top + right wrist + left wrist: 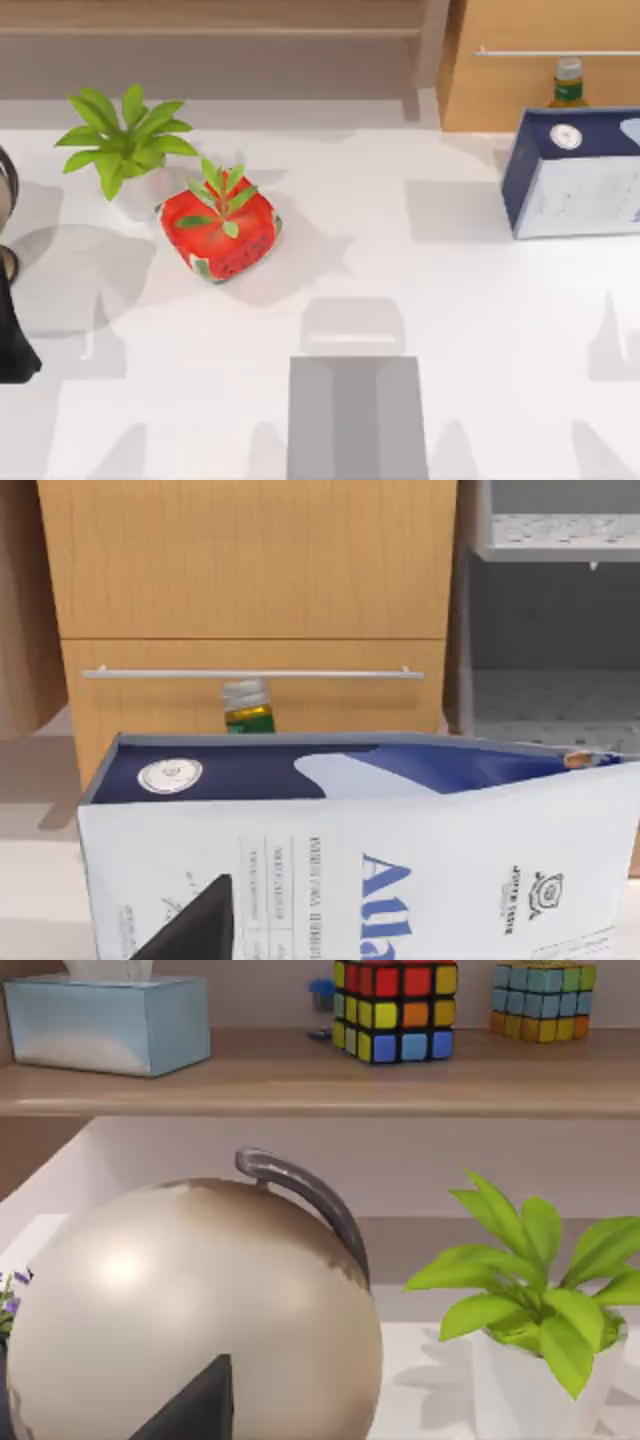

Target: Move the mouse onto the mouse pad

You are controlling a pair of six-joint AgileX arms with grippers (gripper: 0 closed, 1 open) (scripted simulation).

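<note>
At the table's left edge the AgileX left arm is standing beside a pale globe. The left gripper is showing as a dark wedge close before that globe in the left wrist view, and whether the claw is wide or narrow cannot be told. Behind the globe, a blue tissue box and two puzzle cubes, one bright and one paler, are sitting on a wooden shelf.

Moving right, a leafy green plant is standing toward the back, with the red strawberry-shaped pot just beside it, nearer the front. The mouse pad is lying flat at the front edge, about the middle of the table (well apart from the pot).

At the right, a blue-and-white carton is standing toward the back, with a green bottle behind it. The right gripper is showing as a dark wedge facing this carton, and its claw's state cannot be told either.
</note>
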